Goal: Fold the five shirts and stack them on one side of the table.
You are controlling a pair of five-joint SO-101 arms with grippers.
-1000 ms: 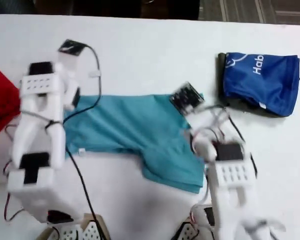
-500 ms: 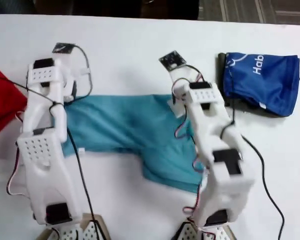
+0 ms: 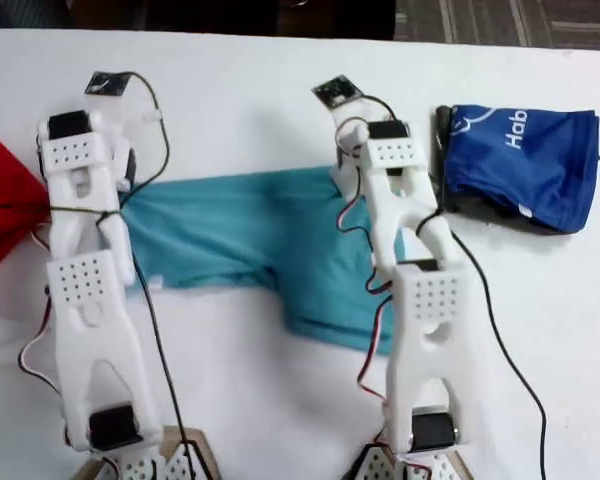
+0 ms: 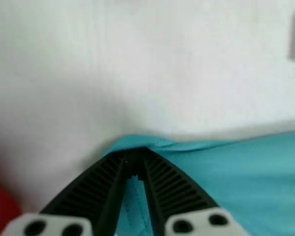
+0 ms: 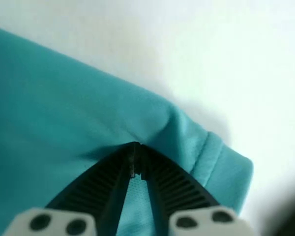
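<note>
Teal shirt (image 3: pixel 270 240) lies spread across the middle of the table (image 3: pixel 260 100), and both arms are on it! Left fingers (image 4: pixel 103 182) pinch its far left edge, right fingers (image 5: pixel 172 184) pinch its far right corner. Blue shirt (image 3: pixel 525 165) sits folded at right, red shirt (image 3: pixel 5 210) at left.

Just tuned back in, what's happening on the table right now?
Both arms are working the teal shirt. The left pincer is shut on its far corner on the left side, and the right pincer is shut on the far edge near the opposite corner. The shirt lies flat on the table in an uneven shape, apparently partway through a fold. A folded blue shirt sits at the right side, and a red shirt lies at the left edge.
</note>
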